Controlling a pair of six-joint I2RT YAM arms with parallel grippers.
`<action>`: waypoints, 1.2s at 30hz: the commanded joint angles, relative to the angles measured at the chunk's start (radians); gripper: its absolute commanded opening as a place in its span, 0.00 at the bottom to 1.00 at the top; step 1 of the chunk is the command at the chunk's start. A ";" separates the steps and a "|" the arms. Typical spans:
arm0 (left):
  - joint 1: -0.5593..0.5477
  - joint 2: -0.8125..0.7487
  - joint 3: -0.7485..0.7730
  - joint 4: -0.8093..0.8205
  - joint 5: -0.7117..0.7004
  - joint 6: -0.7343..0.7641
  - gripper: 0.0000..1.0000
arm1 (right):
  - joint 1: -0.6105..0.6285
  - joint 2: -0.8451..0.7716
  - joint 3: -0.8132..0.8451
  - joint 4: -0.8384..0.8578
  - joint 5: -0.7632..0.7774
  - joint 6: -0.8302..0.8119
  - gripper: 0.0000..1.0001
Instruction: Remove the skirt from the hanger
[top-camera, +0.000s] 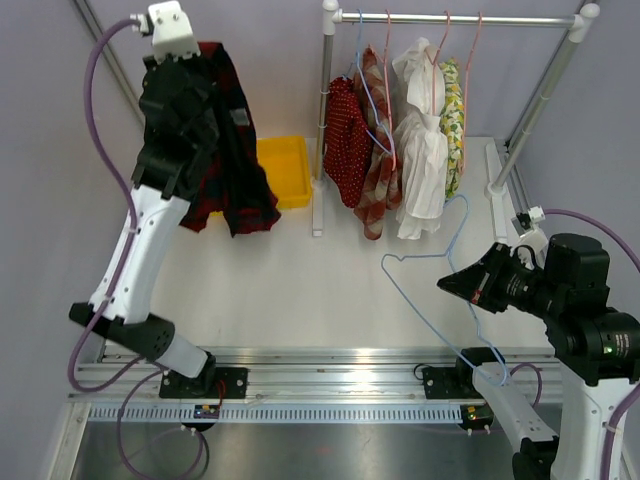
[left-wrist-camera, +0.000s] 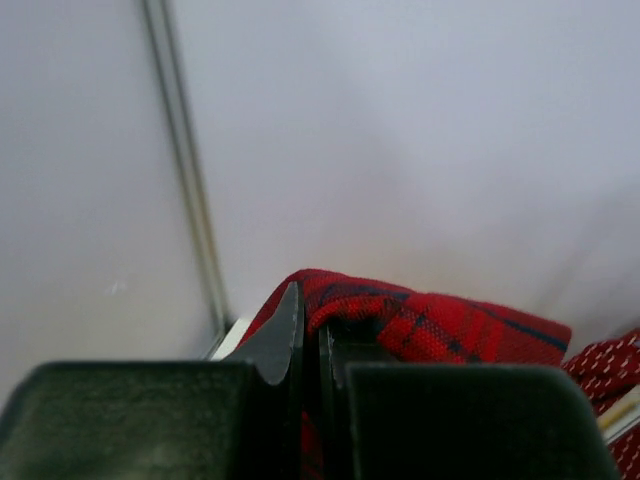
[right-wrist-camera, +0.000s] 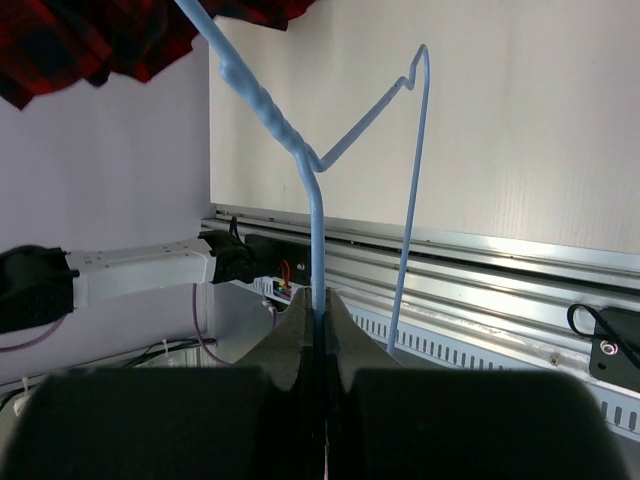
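Observation:
The red and dark plaid skirt (top-camera: 235, 170) hangs free from my left gripper (top-camera: 200, 70), which is raised high at the back left and shut on the skirt's top edge. In the left wrist view the fabric (left-wrist-camera: 440, 325) drapes over the shut gripper (left-wrist-camera: 310, 320). My right gripper (top-camera: 445, 283) at the right is shut on the thin blue wire hanger (top-camera: 415, 257), which is bare and held over the table. In the right wrist view the hanger wire (right-wrist-camera: 316, 220) runs up from the closed gripper (right-wrist-camera: 322, 305), and the skirt (right-wrist-camera: 80, 40) shows at the top left.
A clothes rack (top-camera: 460, 18) at the back holds several garments on hangers (top-camera: 400, 150); its white post (top-camera: 328, 100) stands mid-table. A yellow bin (top-camera: 283, 165) sits behind the skirt. An aluminium rail (top-camera: 330, 365) runs along the near edge.

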 joint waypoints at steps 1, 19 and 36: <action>0.029 0.161 0.269 0.160 0.114 0.072 0.00 | 0.005 -0.024 -0.016 0.074 0.029 -0.005 0.00; 0.127 0.400 0.116 0.135 0.085 -0.066 0.09 | 0.005 -0.037 -0.036 0.163 0.179 -0.025 0.00; 0.190 0.198 -0.088 -0.390 0.379 -0.480 0.99 | 0.005 0.184 0.378 0.300 0.730 -0.197 0.00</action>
